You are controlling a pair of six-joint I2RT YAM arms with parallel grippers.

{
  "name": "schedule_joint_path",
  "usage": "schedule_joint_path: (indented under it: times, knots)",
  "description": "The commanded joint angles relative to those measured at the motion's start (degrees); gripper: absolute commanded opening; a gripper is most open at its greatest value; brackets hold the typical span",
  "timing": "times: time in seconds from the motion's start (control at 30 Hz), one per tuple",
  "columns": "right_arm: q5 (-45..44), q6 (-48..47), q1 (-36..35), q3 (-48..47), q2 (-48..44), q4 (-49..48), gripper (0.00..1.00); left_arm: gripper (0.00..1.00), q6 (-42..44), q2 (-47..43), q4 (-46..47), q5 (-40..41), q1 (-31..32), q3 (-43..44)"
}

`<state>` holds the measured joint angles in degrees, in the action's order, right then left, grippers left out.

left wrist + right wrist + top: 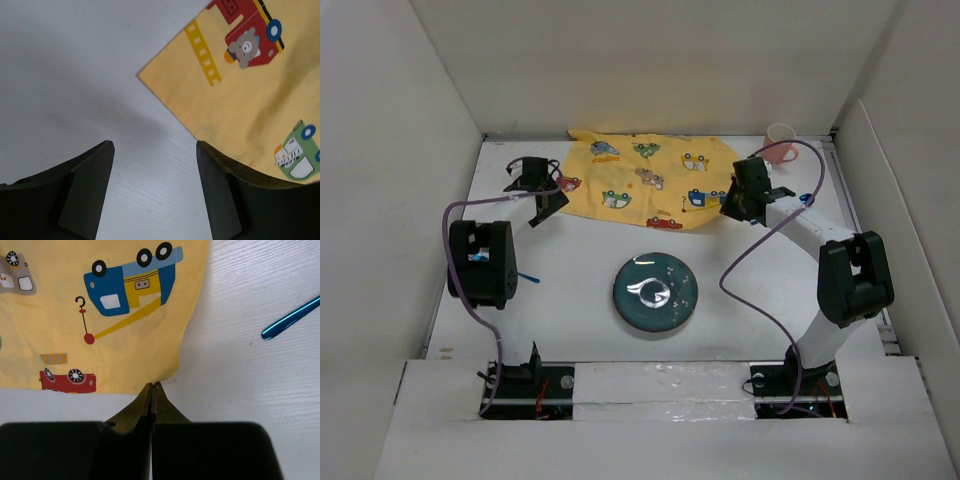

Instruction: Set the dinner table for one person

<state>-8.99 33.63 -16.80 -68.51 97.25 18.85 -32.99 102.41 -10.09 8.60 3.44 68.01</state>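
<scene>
The white dinner table (575, 300) carries a yellow mat (645, 180) printed with little cars, lying nearly flat at the back. A dark teal plate (655, 291) sits at the centre front. My right gripper (732, 208) is shut at the mat's near right corner; in the right wrist view its tips (152, 385) pinch the mat's edge (125, 340). My left gripper (546, 206) is open and empty, over bare table beside the mat's left corner (240, 115); its fingers (87, 190) touch nothing.
A pink cup (781, 143) stands at the back right corner. A shiny blue utensil (290, 317) lies right of the mat, near the right gripper (807, 199). Another thin blue item (528, 275) lies by the left arm. White walls enclose the table.
</scene>
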Motion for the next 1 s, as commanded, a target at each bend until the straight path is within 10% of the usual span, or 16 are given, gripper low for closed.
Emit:
schedule_joint_path:
  times: [0.0, 0.6, 0.97]
  knots:
    - [1.52, -0.93, 0.01, 0.66, -1.19, -2.59, 0.0, 0.63, -2.95, 6.02, 1.48, 1.76, 0.25, 6.6]
    - [3.02, -0.84, -0.52, 0.93, -1.98, -3.3, 0.0, 0.0, 3.2, 22.3, -9.59, 9.06, 0.25, 24.18]
    - [2.85, -3.21, 0.01, -7.5, -7.68, 0.65, 0.0, 0.0, 5.48, 0.88, -6.35, 1.69, 0.25, 24.89]
